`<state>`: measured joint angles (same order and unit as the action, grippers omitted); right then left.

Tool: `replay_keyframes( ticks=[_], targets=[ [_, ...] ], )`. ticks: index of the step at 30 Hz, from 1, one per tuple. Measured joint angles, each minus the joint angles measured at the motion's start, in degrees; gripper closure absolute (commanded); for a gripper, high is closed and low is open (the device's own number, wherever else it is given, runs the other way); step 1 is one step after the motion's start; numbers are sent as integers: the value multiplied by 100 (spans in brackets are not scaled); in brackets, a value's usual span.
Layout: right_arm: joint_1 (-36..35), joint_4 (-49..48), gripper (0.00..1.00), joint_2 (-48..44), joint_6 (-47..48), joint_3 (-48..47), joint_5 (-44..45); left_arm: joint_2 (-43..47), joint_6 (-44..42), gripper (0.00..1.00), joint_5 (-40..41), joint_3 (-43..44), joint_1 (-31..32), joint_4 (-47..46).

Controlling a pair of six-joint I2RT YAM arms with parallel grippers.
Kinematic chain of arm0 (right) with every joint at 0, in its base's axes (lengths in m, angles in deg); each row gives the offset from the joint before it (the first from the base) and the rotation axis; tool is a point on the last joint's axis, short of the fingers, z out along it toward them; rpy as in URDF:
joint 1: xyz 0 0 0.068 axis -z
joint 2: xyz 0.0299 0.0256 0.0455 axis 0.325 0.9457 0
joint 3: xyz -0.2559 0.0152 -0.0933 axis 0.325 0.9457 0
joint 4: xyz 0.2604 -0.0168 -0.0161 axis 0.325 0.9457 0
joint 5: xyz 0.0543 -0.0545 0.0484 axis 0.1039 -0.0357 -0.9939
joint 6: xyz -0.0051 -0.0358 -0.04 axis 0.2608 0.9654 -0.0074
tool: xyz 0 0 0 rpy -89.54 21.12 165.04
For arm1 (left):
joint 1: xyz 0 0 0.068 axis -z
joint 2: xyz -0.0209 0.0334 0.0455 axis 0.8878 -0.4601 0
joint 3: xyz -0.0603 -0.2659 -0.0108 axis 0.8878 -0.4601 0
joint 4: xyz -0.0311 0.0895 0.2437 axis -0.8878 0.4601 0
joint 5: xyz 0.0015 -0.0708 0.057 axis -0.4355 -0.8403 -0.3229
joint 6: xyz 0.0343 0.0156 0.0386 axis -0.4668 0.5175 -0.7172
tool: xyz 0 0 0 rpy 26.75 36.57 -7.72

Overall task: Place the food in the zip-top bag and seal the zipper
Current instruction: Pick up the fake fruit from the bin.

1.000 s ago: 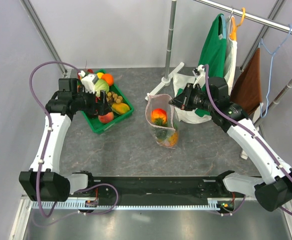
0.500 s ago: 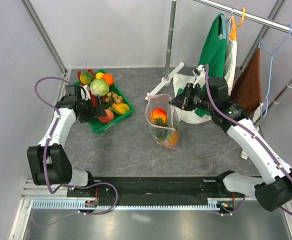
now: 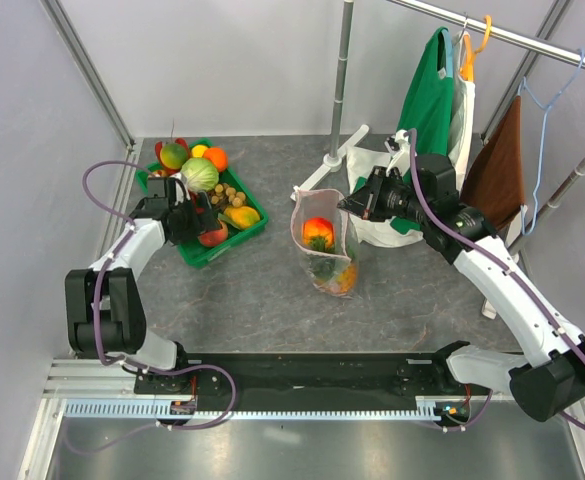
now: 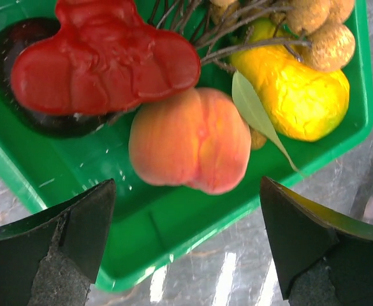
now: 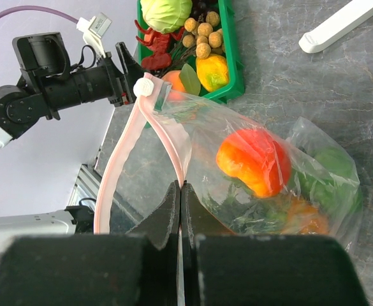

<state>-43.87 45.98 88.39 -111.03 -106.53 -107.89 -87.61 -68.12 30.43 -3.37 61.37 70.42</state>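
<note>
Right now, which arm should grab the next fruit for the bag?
Left. The left pincer is open and facing the peach in the green tray. The right pincer is shut on the zipper, holding the zip-top bag up, so it is busy.

Looks bright and even in the top view, with soft light from above, only faint shadows on the gray table (image 3: 272,290) and a shiny white strip on the metal edge (image 3: 302,445) at the bottom. Shows white shine spots on the green tray (image 4: 173,242) and streaks of glare on the table in the left wrist view, with the peach (image 4: 192,140) a bit soft and the dark fingers (image 4: 46,255) close up and blurry. Looks sharp in the right wrist view, with shine on the clear bag (image 5: 237,146) and the near black fingers (image 5: 164,217) dim.
</note>
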Motion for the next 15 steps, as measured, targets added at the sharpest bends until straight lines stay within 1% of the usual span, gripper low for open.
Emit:
replay_keyframes(
  ticks=[10, 15],
  targets=[
    [0, 0, 100, 55, 0, 0, 0, -372, 162, 0, 66, -48, 142, -516],
    [0, 0, 100, 55, 0, 2, -2, -557, 168, 3, 129, -98, 262, -678]
  ],
)
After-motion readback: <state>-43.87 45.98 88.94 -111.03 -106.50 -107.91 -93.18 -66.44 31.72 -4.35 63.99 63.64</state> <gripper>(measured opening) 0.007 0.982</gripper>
